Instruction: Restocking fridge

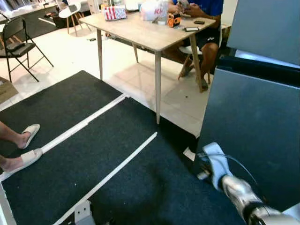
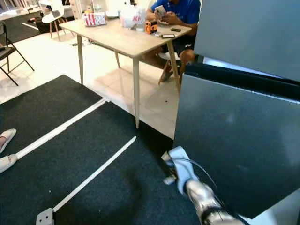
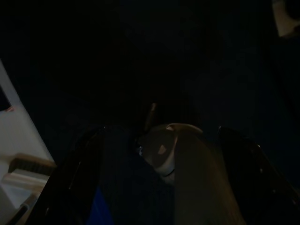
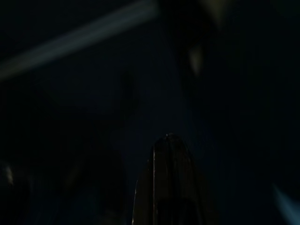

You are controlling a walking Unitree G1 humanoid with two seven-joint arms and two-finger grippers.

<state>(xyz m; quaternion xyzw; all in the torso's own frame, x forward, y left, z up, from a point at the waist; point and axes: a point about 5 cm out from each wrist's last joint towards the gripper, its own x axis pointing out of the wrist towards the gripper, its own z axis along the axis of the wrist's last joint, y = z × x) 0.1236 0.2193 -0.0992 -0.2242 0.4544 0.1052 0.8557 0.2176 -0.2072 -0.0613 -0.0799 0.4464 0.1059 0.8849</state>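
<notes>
The grey fridge [image 1: 255,126] stands at the right, its lower door pulled open, with a dark top edge. My right arm reaches forward, and my right gripper [image 1: 204,164] is down at the near left corner of the lower door, by the carpet; its fingers are partly hidden behind the white wrist. My closed black fingers and a pale strip on the carpet can be made out in the dark right wrist view. In the dim left wrist view, two black fingers [image 3: 75,178] flank a pale and blue item [image 3: 173,154] held between them; I cannot tell what it is.
A wooden table [image 1: 140,30] with bags and small items stands ahead, and a person [image 1: 201,14] sits at its far side. Slippered feet [image 1: 26,145] rest at the left. A black folding chair [image 1: 18,44] is far left. White strips [image 1: 84,124] cross the dark carpet.
</notes>
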